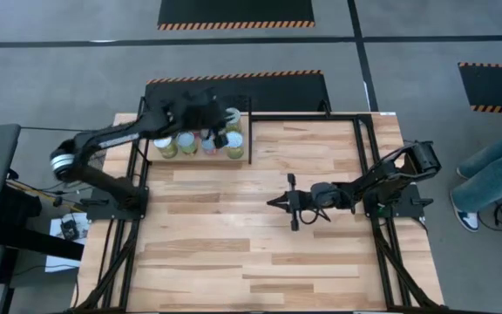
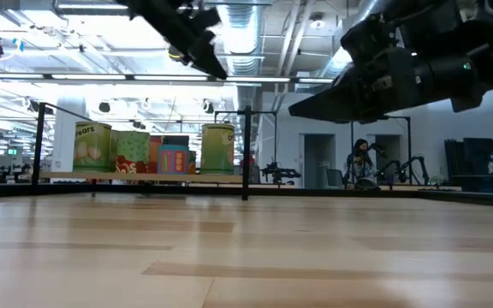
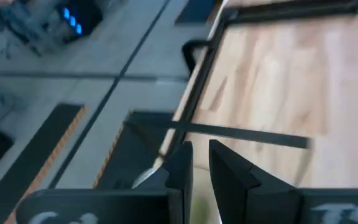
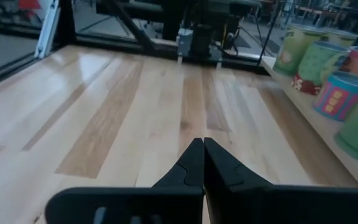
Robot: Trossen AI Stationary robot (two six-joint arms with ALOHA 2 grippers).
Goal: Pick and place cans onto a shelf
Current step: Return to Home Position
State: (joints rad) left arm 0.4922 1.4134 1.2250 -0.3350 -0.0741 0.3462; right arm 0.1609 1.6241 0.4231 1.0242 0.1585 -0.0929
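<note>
Several cans (image 1: 197, 141) with yellow-green, blue and red labels stand upright on the shelf (image 1: 244, 131), a small rail-edged board at the table's far left. The low view shows them in a row (image 2: 157, 150); the right wrist view shows them from the side (image 4: 328, 68). My left gripper (image 1: 222, 129) hangs above the cans near the shelf's right end, tipped partly down. A narrow gap shows between its fingers (image 3: 201, 163), with nothing in it. My right gripper (image 1: 271, 202) hovers shut (image 4: 202, 149) over mid-table, pointing toward the table's left edge.
The bare wooden tabletop (image 1: 234, 253) stretches between the arms and toward the near edge. Black frame rails (image 1: 364, 139) border the table. A seated person's legs (image 1: 495, 166) show beyond the right edge, and one person shows in the room behind (image 2: 362, 158).
</note>
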